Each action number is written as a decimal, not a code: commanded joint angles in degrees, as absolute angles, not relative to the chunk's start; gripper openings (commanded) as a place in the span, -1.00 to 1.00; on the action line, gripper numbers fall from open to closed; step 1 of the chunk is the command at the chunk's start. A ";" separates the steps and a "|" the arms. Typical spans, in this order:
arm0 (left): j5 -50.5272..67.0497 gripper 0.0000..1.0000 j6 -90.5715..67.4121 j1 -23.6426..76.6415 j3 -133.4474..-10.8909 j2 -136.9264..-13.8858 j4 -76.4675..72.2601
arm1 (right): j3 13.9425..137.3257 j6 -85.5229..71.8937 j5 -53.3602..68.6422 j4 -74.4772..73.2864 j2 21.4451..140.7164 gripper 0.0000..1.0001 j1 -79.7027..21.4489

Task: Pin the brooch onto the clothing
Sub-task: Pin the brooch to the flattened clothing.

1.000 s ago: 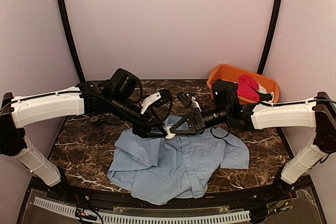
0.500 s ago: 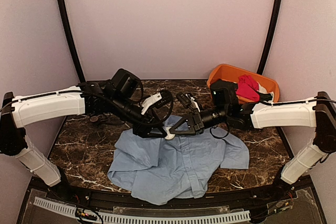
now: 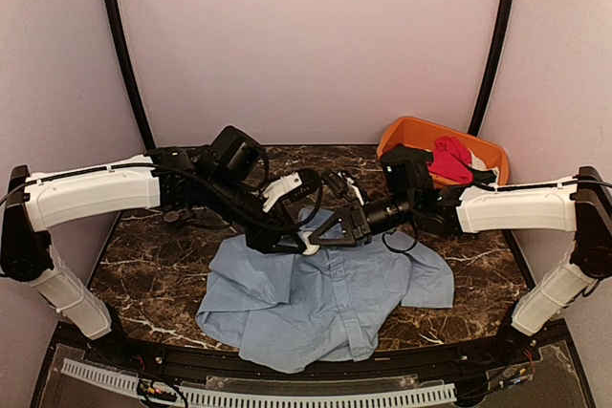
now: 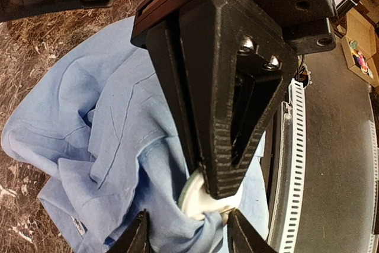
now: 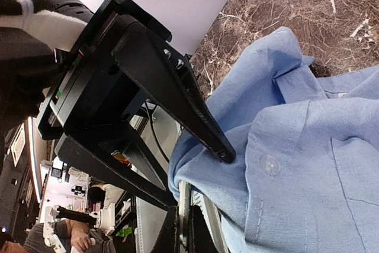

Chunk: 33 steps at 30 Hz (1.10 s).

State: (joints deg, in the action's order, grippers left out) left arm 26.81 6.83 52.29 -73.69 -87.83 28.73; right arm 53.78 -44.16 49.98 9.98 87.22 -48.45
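Note:
The light blue shirt [image 3: 325, 303] lies spread on the marble table. Both grippers meet over its upper edge. My left gripper [image 3: 290, 239] is part open around a raised fold of the shirt [image 4: 89, 134]; its fingertips [image 4: 141, 235] flank the bunched cloth. My right gripper [image 3: 323, 233] is shut on the brooch [image 3: 309, 244], a small round disc. The disc shows a pale face in the left wrist view [image 4: 204, 202] and stands edge-on in the right wrist view [image 5: 183, 194]. It is pressed against the fold [image 5: 237, 176]. The right gripper's fingers [image 4: 219, 164] come in nearly level from the right.
An orange bin [image 3: 406, 131] at the back right holds a red garment [image 3: 449, 160] and dark items. A small dark object [image 3: 177, 217] lies on the marble table [image 3: 143, 274] at the left, under my left arm. Black frame posts rise on both sides.
My left arm has moved slightly down. The right gripper and the disc have barely moved. The shirt lies as before.

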 commanded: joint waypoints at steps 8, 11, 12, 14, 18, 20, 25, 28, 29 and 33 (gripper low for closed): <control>22.22 -0.13 6.92 52.93 -75.45 -89.39 30.59 | 56.72 -42.31 50.49 11.30 86.82 -1.00 -50.01; 23.33 -0.14 7.06 52.95 -75.07 -88.46 30.25 | 56.76 -42.26 51.04 11.38 87.15 -1.00 -50.01; 24.82 -0.14 7.18 52.99 -74.64 -88.09 29.56 | 56.70 -42.32 51.28 11.60 87.21 -1.00 -50.01; 27.48 -0.14 7.51 52.91 -74.02 -86.68 28.49 | 56.61 -42.40 51.26 11.77 87.21 -1.00 -49.97; 33.36 -0.11 9.40 52.74 -72.08 -82.93 25.90 | 55.81 -42.93 51.06 11.94 87.09 -1.00 -49.37; 34.98 -0.11 9.60 52.20 -71.13 -81.38 24.86 | 55.33 -43.30 51.40 12.74 87.10 -1.00 -48.91; 38.39 -0.11 7.50 49.44 -70.14 -81.36 23.25 | 55.10 -43.83 52.77 14.15 87.35 -1.00 -48.50; 37.73 -0.12 8.04 49.33 -71.64 -82.92 25.14 | 55.34 -43.79 53.10 14.10 87.45 -1.00 -48.13; 37.14 -0.12 8.11 49.38 -72.18 -83.30 25.97 | 55.36 -43.78 53.28 14.13 87.45 -1.00 -48.08; 37.22 -0.11 8.52 49.35 -73.06 -84.74 27.18 | 55.74 -43.68 53.61 13.89 87.45 -1.00 -47.84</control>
State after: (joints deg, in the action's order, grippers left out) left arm 35.88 8.14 49.36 -71.59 -83.37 24.56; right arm 54.52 -43.66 51.92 11.18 87.24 -48.31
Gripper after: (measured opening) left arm 0.442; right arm 0.019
